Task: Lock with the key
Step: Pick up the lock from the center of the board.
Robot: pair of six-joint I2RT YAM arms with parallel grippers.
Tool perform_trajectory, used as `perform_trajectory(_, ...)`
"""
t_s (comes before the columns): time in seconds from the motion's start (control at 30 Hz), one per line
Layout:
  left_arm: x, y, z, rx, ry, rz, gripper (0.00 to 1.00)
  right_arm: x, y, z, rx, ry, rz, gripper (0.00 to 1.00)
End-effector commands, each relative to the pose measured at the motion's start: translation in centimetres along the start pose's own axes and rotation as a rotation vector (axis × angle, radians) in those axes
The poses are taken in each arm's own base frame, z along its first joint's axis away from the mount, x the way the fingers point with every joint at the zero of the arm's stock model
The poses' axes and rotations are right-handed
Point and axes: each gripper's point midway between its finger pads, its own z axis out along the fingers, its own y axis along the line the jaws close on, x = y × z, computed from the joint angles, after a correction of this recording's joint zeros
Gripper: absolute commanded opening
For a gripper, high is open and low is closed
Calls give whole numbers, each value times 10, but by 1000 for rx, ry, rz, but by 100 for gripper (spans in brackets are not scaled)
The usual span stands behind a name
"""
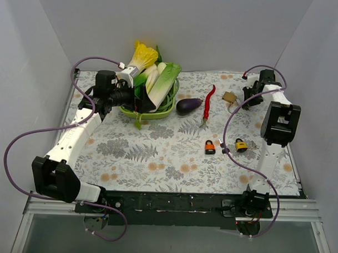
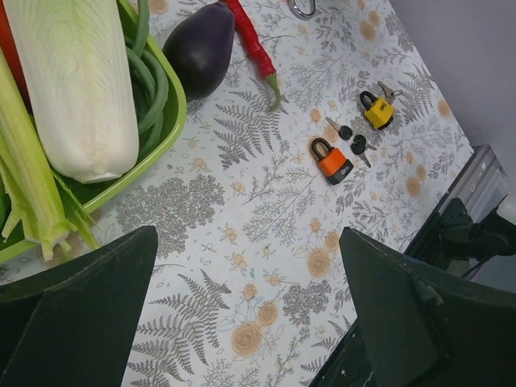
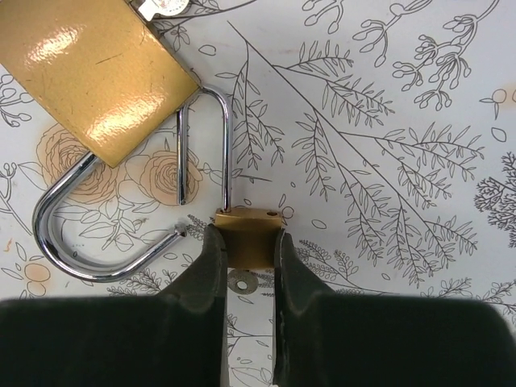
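My right gripper [image 3: 247,238] is shut on the body of a small brass padlock [image 3: 248,234] lying on the floral cloth. Its thin shackle [image 3: 223,137] stands open. A round metal key head [image 3: 242,280] shows just below that body, between my fingers. A larger brass padlock [image 3: 93,72] lies at the upper left, its shackle [image 3: 76,262] also open. In the top view the right gripper [image 1: 249,91] is at the far right, beside the brass padlocks [image 1: 230,97]. My left gripper [image 2: 246,242] hangs open and empty above the cloth, near the basket [image 1: 158,110].
An orange padlock [image 2: 331,160], a yellow padlock [image 2: 377,110] and loose keys [image 2: 351,139] lie mid-table. An eggplant [image 2: 200,48] and a red chili [image 2: 254,48] lie beside the green basket [image 2: 161,137] of leafy vegetables. Grey walls stand around the table.
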Motion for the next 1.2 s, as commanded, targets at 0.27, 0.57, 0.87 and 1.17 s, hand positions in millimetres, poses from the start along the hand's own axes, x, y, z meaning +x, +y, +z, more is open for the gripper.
perform_trajectory(0.27, -16, -30, -4, 151, 9, -2, 98, -46, 9, -112, 52, -141, -261, 1)
perform_trajectory(0.57, -24, -45, -13, 209, -2, 27, 98, -57, 77, -201, -114, -234, -399, 1)
perform_trajectory(0.87, -2, -70, -23, 391, -15, 113, 98, -25, 221, -262, -545, -293, -508, 1)
perform_trajectory(1.17, 53, -108, -35, 547, -77, 495, 93, 48, 361, -302, -1021, -188, -593, 1)
